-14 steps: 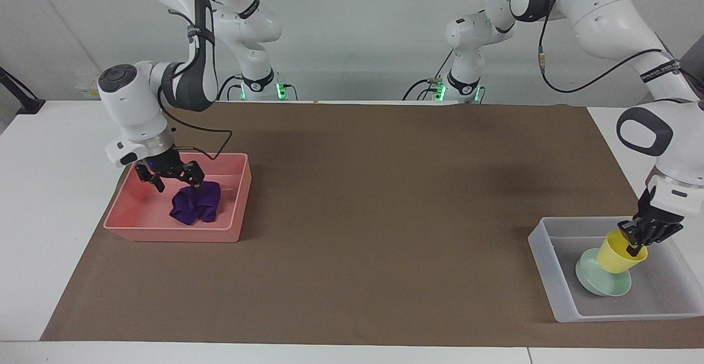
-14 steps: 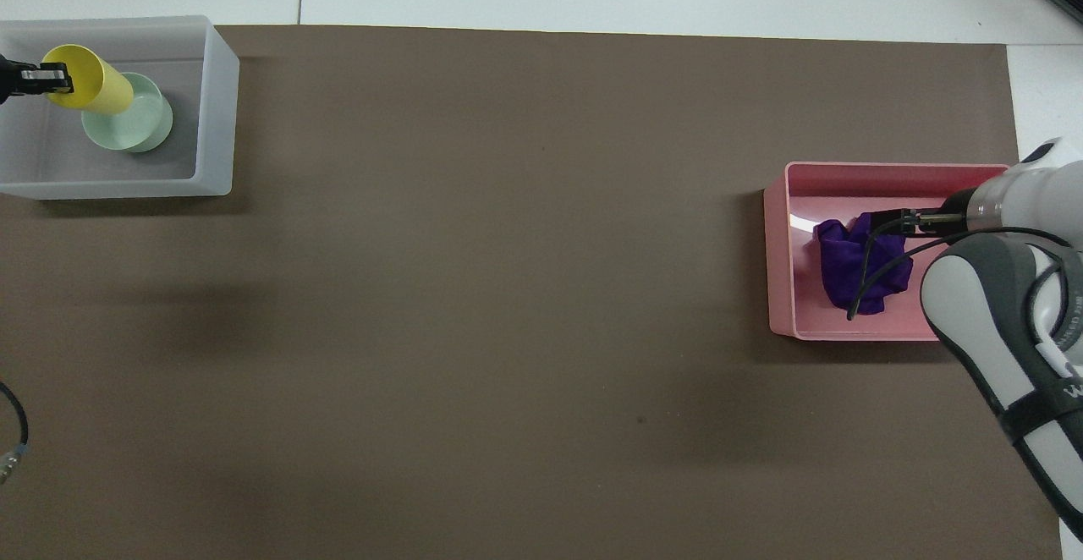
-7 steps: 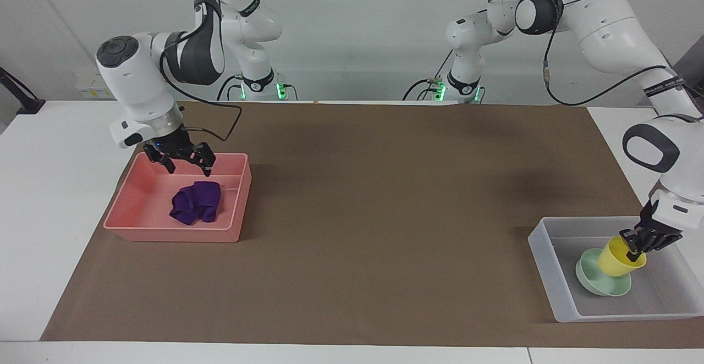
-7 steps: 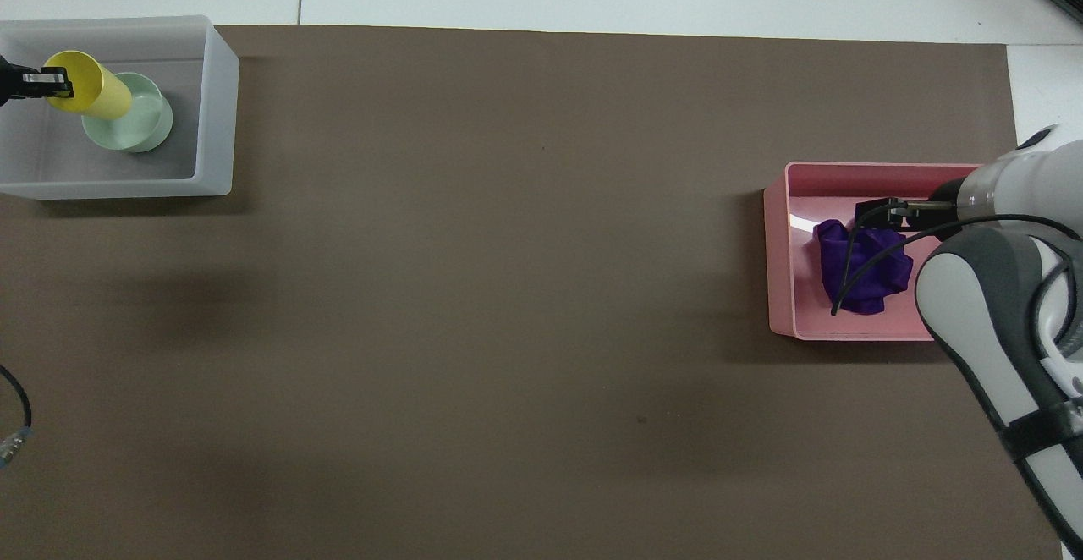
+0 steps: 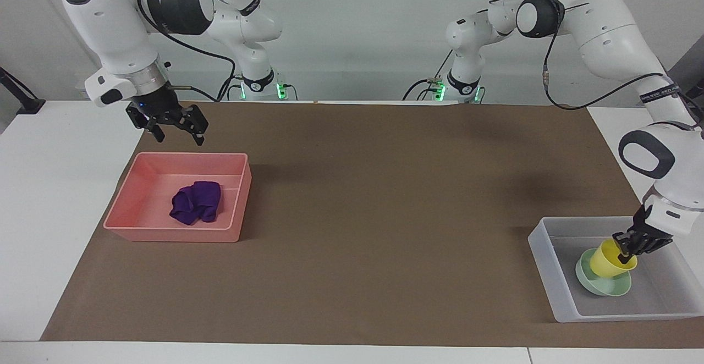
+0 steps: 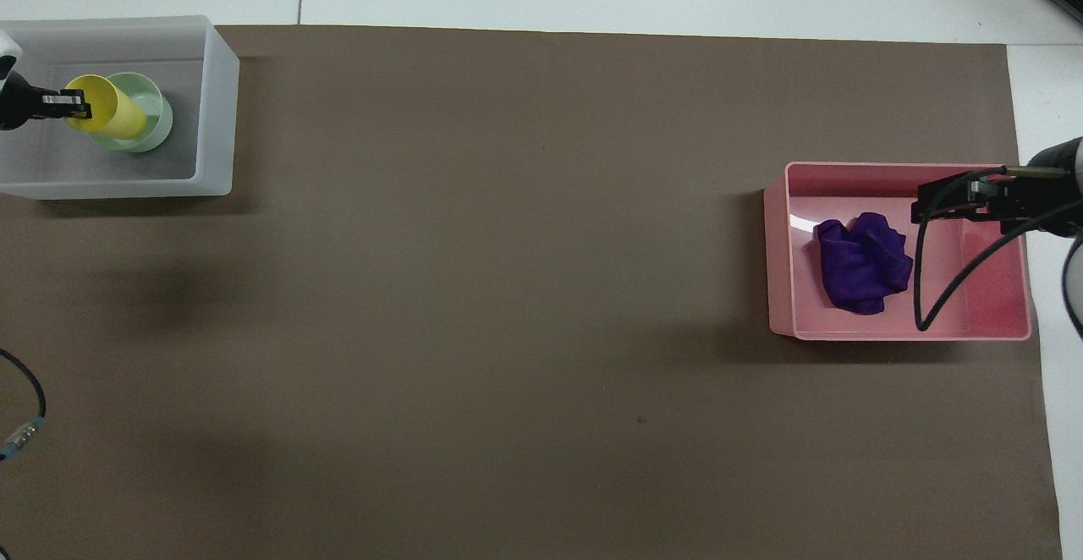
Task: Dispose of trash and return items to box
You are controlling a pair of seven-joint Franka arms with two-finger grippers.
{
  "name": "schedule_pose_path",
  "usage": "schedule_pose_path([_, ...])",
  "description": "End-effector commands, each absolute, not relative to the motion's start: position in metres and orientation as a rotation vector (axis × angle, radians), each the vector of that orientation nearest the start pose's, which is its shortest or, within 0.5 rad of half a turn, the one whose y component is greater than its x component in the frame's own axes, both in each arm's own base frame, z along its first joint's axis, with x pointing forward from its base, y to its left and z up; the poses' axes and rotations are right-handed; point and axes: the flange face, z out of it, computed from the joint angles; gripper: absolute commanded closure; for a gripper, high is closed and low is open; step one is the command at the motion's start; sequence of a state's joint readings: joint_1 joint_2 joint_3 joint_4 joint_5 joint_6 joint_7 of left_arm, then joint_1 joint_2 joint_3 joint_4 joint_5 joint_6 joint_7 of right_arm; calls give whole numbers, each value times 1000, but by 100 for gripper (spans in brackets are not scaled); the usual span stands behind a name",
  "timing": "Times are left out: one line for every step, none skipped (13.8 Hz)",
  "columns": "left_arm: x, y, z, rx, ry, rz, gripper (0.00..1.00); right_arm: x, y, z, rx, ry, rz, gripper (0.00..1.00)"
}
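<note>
Purple cloth wad (image 5: 196, 202) lying crumpled in the pink bin (image 5: 127, 205), toward the right arm's end of the table; longer than wide, long axis running roughly nearer-to-farther from the robots as seen from overhead, no clear pointing end. Yellow cup (image 5: 611, 257) tilted in the mint-green bowl (image 5: 599, 287), base down in the bowl, open mouth leaning up toward the left arm's end; long axis slanted, not upright. Bowl sitting flat on the floor of the translucent box (image 5: 544, 262), at the left arm's end of the table.

Left gripper (image 5: 627, 249) down in the box, clenched on the cup's rim, one finger inside the mouth. Right gripper (image 5: 179, 134) raised empty over the pink bin, fingers spread apart, clear of the cloth.

Under both containers, a brown mat (image 5: 385, 199) covering most of a white table (image 5: 49, 188), bare white strips showing at both ends and along the edge farthest from the robots. Soft shadows on the mat. Plain pale wall past the arm bases, green lights glowing at both bases, black cables trailing from the arms.
</note>
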State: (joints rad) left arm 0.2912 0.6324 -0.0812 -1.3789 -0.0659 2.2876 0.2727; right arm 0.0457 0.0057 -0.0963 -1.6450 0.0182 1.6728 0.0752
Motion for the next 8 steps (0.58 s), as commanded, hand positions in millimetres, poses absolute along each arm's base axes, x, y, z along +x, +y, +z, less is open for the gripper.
schedule_pose_path([726,165,364,-3142,15,-483,100,555,-28,630,-3124,211,0,0])
schedule_pose_path([725,168,362,-3144,10,-474,100,552,-27,634,-3126,189,14,0])
schedule_pose_path([723,169,361,-3145,8,-469,100,550,-27,632,-3127,163,26,0])
schedule_pose_path([723,169,361,-3145,8,-469,94,544,-28,629,-3127,130,36,0])
schedule_pose_path([723,168,361,-3146,11,-467,76,542,-32,627,-3128,77,50,0])
schedule_pose_path([724,167,362,-3146,16,-467,59,540,-35,628,-3132,58,55,0])
schedule_pose_path([724,165,363,-3147,22,-462,55,538,-38,625,-3132,64,79,0])
schedule_pose_path([725,165,365,-3143,28,-459,42,536,-37,626,-3131,62,96,0])
